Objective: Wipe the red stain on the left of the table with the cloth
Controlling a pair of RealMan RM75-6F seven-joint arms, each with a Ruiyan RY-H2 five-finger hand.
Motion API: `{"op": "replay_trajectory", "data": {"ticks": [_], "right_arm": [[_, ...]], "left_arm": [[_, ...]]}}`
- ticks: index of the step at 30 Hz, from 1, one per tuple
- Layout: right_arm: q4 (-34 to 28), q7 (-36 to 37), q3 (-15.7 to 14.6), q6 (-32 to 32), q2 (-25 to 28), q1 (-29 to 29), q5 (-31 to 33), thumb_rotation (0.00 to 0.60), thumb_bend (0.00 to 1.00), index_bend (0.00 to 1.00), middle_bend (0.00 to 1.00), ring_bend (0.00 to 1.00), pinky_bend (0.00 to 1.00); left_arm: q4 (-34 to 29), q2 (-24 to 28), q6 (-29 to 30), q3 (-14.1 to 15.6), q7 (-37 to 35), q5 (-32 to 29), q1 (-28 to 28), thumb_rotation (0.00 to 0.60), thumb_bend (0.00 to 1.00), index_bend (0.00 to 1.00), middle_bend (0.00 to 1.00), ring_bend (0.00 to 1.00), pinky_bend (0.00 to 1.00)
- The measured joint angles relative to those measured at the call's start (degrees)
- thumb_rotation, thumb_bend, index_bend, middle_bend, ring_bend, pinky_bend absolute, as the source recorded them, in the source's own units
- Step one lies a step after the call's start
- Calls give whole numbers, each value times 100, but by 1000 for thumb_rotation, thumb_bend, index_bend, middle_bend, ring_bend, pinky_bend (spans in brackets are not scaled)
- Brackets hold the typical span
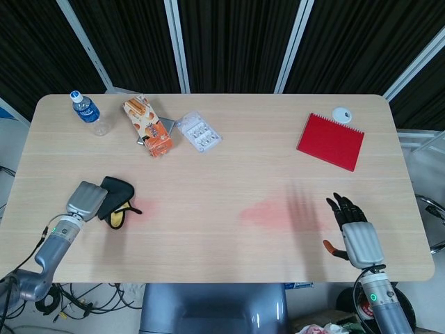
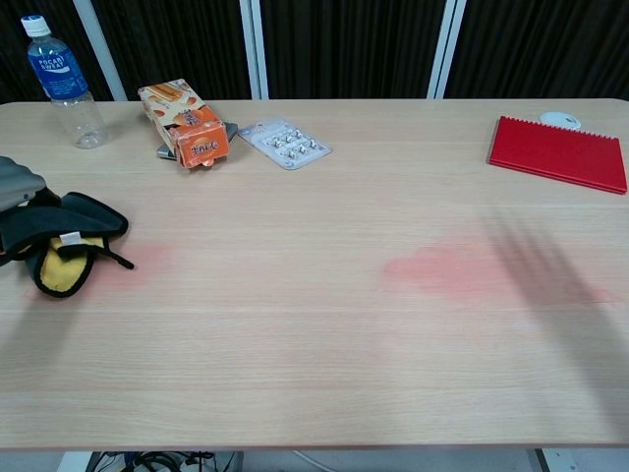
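Observation:
A black and yellow cloth (image 1: 115, 202) (image 2: 61, 244) lies bunched at the table's left side. My left hand (image 1: 85, 200) (image 2: 14, 185) rests on top of it and grips it, fingers curled over the fabric. Just right of the cloth a faint red stain (image 1: 148, 206) (image 2: 142, 259) shows on the wood. My right hand (image 1: 353, 229) hovers at the front right with its fingers spread and nothing in it; the chest view shows only its shadow.
A second, larger red stain (image 1: 274, 213) (image 2: 454, 269) marks the centre right. At the back stand a water bottle (image 1: 86, 111), an orange snack box (image 1: 148, 126), a blister pack (image 1: 198, 131), a red notebook (image 1: 331, 141) and a small white disc (image 1: 341, 113).

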Motion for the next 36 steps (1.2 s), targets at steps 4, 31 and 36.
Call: {"op": "replay_trajectory", "data": {"ticks": [4,31,36], "right_arm": [[7,-13,4,16,-12,8,3,600,157,0,0,0,137],[49,-10,-11,123,-110,33,-72,600,157,0,0,0,136],[44,-19,-12,131,-119,36,-63,600,156,0,0,0,137]], "left_arm": [[51,-22,-53,-49,-60,-9,11,600,481,683,674,577,650],[-687,-78,-61,414,290,798,117,600,481,709,700,599,661],[-352,-93,-151,304,336,649,109,600,481,708,700,599,661]]}}
